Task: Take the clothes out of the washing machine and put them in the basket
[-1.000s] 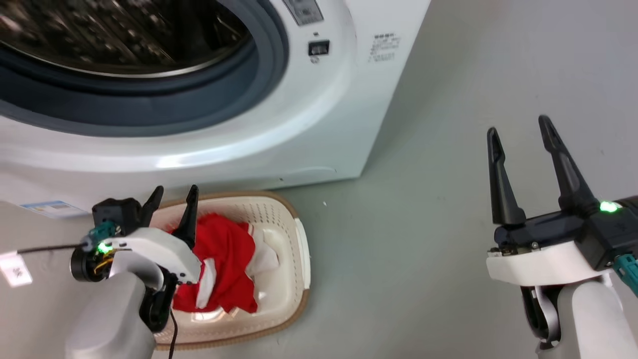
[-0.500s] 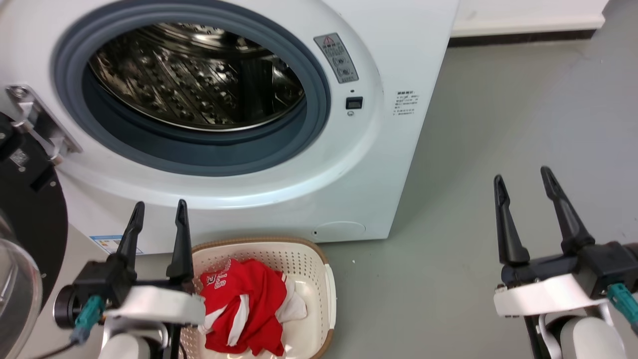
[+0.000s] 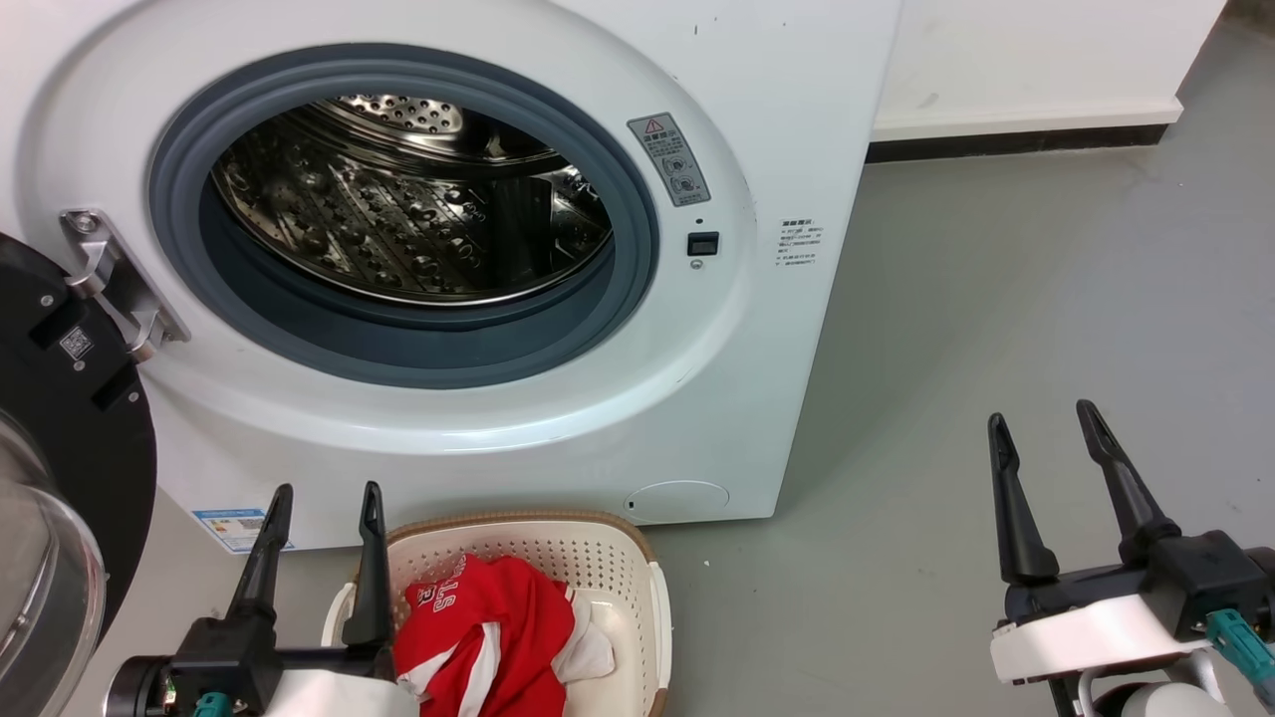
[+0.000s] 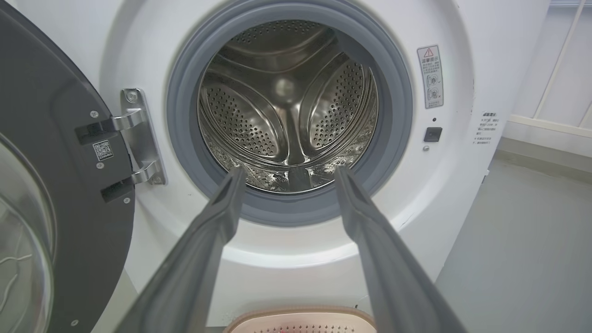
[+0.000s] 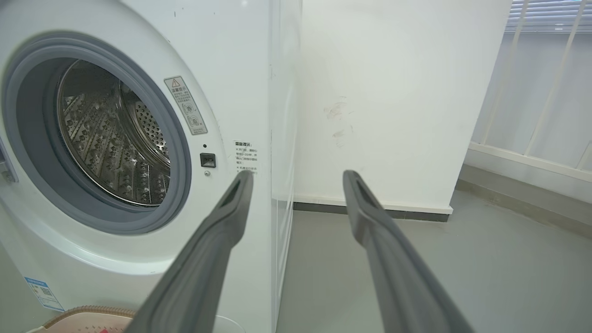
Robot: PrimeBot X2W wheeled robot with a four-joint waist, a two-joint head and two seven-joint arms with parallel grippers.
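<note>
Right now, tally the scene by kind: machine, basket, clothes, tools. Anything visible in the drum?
washing machine: 1, no clothes visible in the drum
basket: 1
clothes: 1 red-and-white heap in the basket; garment count unclear
tools: 2, left tool and right tool, both open, empty
Total: 5

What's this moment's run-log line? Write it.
clothes: in basket | washing machine: door open, drum shows no clothes | left claw: open, empty | right claw: open, empty

Brightly, evenly lit. Glinting off the drum [image 4: 286,106] beyond the jaws, soft on the near fingers [image 4: 203,249], bowed toward the edges in wrist views.
</note>
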